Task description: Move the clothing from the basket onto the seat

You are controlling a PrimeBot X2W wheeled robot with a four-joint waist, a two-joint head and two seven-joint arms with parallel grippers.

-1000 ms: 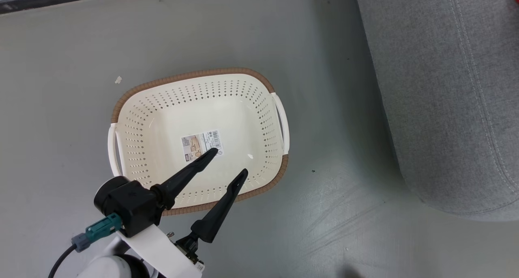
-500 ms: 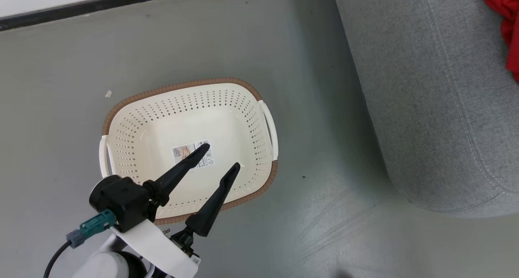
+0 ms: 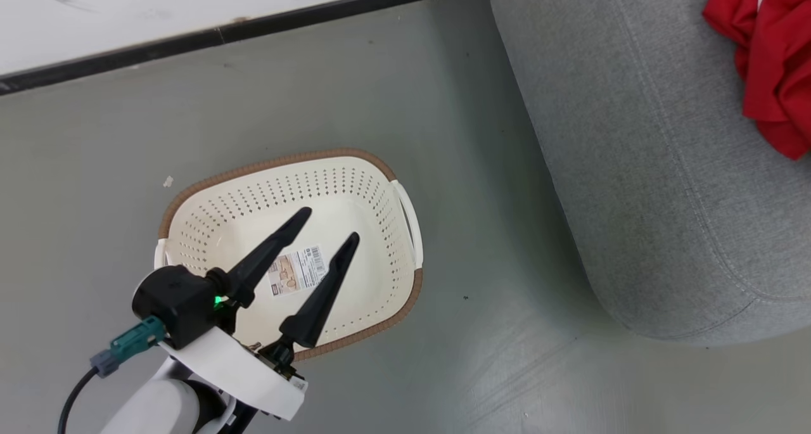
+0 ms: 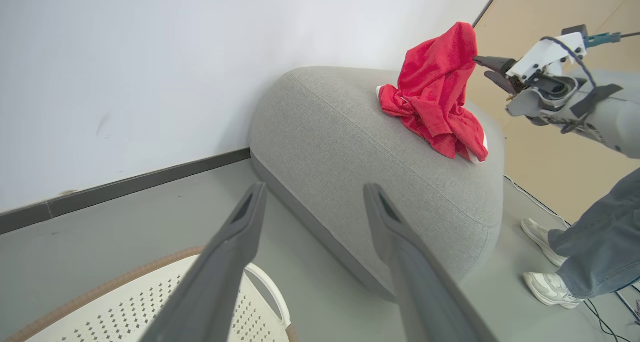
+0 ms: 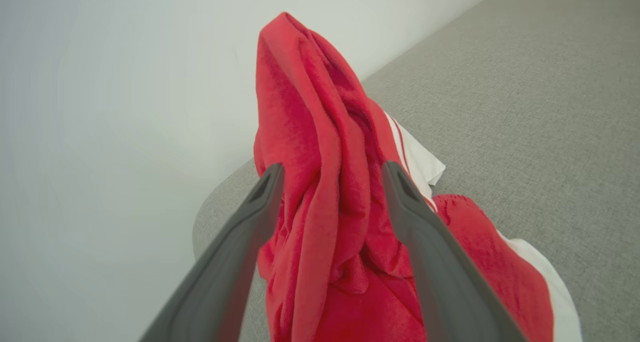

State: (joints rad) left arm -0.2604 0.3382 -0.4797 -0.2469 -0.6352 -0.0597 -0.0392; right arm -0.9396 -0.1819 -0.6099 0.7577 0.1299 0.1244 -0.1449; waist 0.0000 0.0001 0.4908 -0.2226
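Observation:
The cream basket (image 3: 374,187) with a brown rim stands on the floor, holding nothing but its paper sticker (image 3: 296,270). My left gripper (image 3: 331,225) hangs open above the basket's middle with nothing between its fingers (image 4: 235,242). The red clothing (image 3: 770,66) lies bunched on the grey seat (image 3: 633,168), far right. In the left wrist view the clothing (image 4: 435,97) rises to a peak on the seat (image 4: 350,147), level with my right gripper (image 4: 482,67). That gripper (image 5: 333,168) is open, its fingers standing either side of the raised red fabric (image 5: 320,132) with white trim.
A white wall with a dark skirting board (image 3: 253,25) runs behind the basket. A person's legs and white shoes (image 4: 550,242) stand on the floor beyond the seat, by a cable. The basket's rim (image 4: 100,287) shows under my left fingers.
The head camera has shifted, bringing the wall and the red clothing on the seat into view. My left gripper has moved slightly farther across the basket, still open.

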